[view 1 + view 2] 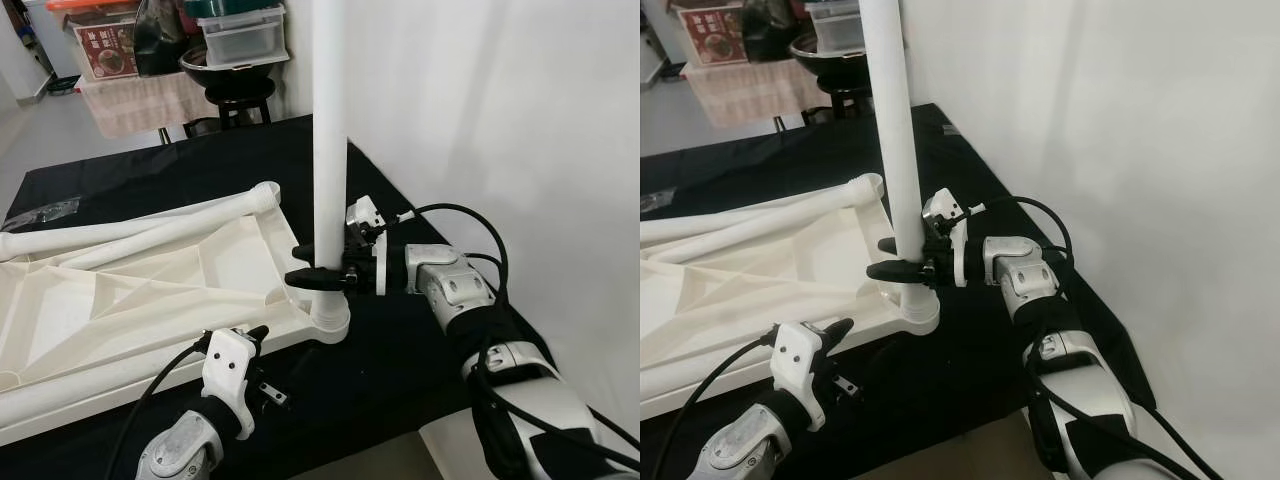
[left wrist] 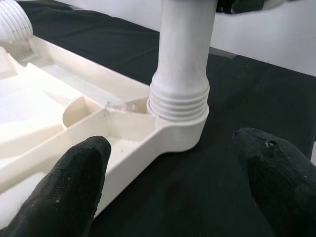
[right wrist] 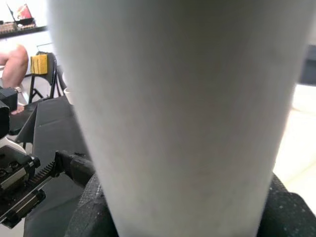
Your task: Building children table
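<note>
Two hands: right hand (image 1: 318, 272) clenched on the upright table leg (image 1: 329, 150); left hand (image 2: 168, 182) released, near its socket.

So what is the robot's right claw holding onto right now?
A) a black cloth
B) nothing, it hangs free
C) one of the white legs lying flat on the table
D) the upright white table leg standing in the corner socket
D: the right gripper has its black fingers closed around the upright white leg, just above the corner socket of the upturned tabletop.
</note>
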Robot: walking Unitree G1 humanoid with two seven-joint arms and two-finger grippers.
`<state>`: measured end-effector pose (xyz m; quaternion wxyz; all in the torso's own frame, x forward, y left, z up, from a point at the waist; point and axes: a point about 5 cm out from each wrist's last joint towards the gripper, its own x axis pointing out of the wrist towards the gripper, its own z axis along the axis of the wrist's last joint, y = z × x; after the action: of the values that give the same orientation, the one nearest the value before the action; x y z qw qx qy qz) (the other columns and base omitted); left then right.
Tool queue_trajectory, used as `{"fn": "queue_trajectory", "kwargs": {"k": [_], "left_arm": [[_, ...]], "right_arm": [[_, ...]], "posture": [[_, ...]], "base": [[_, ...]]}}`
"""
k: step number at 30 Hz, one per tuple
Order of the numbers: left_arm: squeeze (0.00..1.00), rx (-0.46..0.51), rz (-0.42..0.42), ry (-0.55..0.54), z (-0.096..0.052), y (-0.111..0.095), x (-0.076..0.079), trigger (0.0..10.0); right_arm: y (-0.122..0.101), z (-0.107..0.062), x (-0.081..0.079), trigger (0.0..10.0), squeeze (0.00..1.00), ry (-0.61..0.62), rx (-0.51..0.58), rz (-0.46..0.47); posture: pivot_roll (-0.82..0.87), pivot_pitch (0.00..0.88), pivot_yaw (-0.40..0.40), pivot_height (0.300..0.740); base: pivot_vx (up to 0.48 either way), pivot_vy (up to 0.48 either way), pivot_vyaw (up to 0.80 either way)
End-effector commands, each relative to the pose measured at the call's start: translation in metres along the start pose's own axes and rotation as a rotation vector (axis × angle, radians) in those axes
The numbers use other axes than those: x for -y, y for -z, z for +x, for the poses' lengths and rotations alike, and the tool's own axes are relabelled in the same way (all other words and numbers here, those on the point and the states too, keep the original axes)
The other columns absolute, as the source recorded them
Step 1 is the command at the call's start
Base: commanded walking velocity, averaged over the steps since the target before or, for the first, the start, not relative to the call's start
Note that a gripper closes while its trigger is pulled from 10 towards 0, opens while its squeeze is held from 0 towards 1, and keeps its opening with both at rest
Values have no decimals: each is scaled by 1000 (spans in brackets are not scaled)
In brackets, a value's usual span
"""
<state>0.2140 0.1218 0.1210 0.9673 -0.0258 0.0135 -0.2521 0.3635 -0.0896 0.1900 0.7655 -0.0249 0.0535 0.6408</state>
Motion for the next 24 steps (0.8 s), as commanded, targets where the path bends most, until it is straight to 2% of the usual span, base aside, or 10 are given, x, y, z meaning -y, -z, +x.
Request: {"fn": "queue_trajectory", "kwargs": {"k": [1, 4, 10, 11, 12, 13, 14, 15, 19, 24], "left_arm": [[0, -17, -9, -3, -3, 5, -1, 10000], [0, -17, -10, -2, -3, 5, 0, 10000], [0, -17, -14, 2, -7, 4, 2, 10000], [0, -17, -14, 2, -8, 4, 3, 10000], [0, -17, -14, 2, -8, 4, 3, 10000], [0, -16, -12, 0, -10, 3, 2, 10000], [0, -16, -12, 0, -10, 3, 2, 10000], [0, -15, -11, -2, -12, 2, 1, 10000], [0, -17, -8, -5, -13, 1, -1, 10000], [0, -22, -16, 14, -10, 1, -1, 10000]], "right_arm": [[7, 1, -2, 0, 0, -23, 17, 44], [8, -1, -1, 0, 0, -20, 16, 41], [23, -13, 3, 0, 0, 192, -15, 14], [32, -10, 1, 0, 0, 355, -27, 20], [32, -10, 1, 0, 0, 355, -27, 20], [44, -7, -5, 0, 0, 745, 37, 110], [44, -7, -5, 0, 0, 745, 37, 110], [59, 0, -32, 0, 0, 867, 19, 88], [63, 5, -43, 0, 0, 920, 25, 125], [67, 10, -34, 0, 0, 887, 5, 127]], "posture": [[6, 40, 24, 740], [6, 40, 24, 740], [6, 54, 18, 740], [8, 62, 9, 740], [8, 62, 9, 740], [-2, 76, 6, 740], [-2, 76, 6, 740], [-9, 100, 26, 740], [-32, 80, 36, 740], [1, 76, 17, 740]], "base": [[0, 0, 0], [0, 0, 0], [0, 0, 0], [0, 0, 0], [0, 0, 0], [0, 0, 0], [0, 0, 0], [0, 0, 0], [0, 0, 0], [0, 0, 0]]}}
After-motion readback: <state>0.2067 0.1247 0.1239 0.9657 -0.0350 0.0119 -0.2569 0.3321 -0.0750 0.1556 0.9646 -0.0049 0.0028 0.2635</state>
